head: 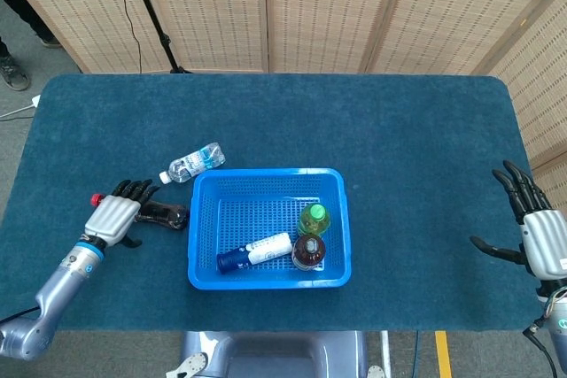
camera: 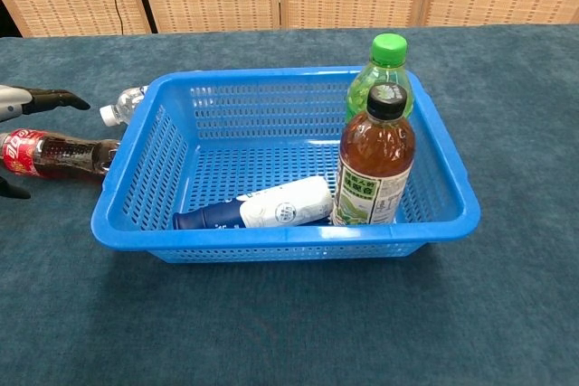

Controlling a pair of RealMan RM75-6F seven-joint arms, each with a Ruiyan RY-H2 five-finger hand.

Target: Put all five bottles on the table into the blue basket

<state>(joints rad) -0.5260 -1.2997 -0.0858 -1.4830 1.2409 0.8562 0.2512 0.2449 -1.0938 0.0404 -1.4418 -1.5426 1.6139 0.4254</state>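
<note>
**Colours we see**

We see a bright blue basket on a dark teal worktop. Inside: a green-capped bottle, a brown tea bottle, and a white-and-navy one. Our left hand is silver with black fingers.

Wicker screens behind blue-topped table

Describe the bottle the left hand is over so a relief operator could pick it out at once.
Start at the blue basket in the middle of the table, then look just outside its left wall. Two bottles lie there on the cloth; the cola bottle is the nearer one, under the left hand. Its dark contents and red label set it apart from the clear water bottle behind it.
</note>
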